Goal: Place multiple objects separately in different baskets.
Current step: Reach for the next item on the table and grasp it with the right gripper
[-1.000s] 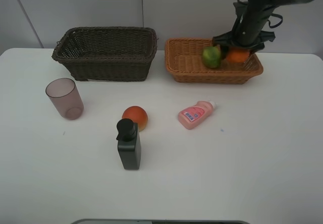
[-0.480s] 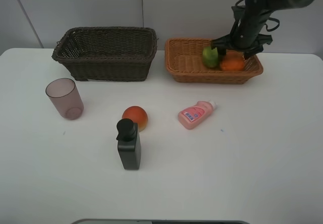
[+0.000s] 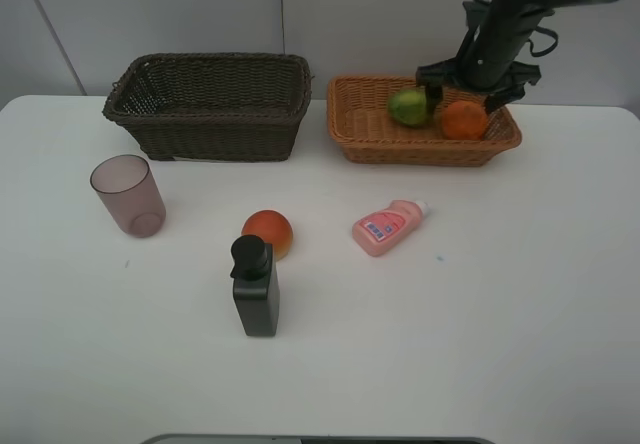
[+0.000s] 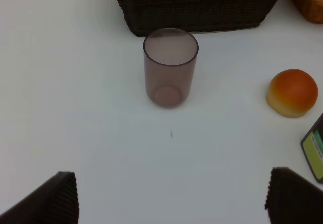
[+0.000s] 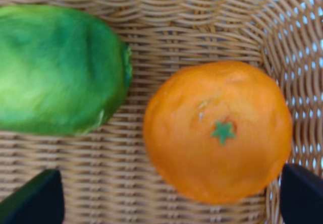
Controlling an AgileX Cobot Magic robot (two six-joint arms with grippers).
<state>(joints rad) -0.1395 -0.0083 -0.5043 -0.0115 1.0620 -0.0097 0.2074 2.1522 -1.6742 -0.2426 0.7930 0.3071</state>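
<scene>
The orange (image 3: 465, 119) and the green oval fruit (image 3: 409, 107) lie side by side in the light tan basket (image 3: 370, 134). My right gripper (image 3: 463, 97) hangs open just above the orange, holding nothing. In the right wrist view the orange (image 5: 217, 130) and the green fruit (image 5: 60, 70) rest on the basket weave (image 5: 166, 27), with the gripper (image 5: 166, 200) open. The reddish-orange fruit (image 3: 268, 232), black pump bottle (image 3: 256, 289), pink bottle (image 3: 388, 226) and cup (image 3: 128, 196) stand on the table. My left gripper (image 4: 171, 199) is open, short of the cup (image 4: 170, 67).
The dark brown basket (image 3: 210, 104) stands at the back left and shows no contents. In the left wrist view it (image 4: 197, 7) sits behind the cup, with the reddish fruit (image 4: 292, 93) and the pump bottle's edge (image 4: 314, 151) to one side.
The right gripper has let go of the orange, which now rests in the tan basket. The green fruit has tipped over toward the left. The gripper has stayed at about the same height.
</scene>
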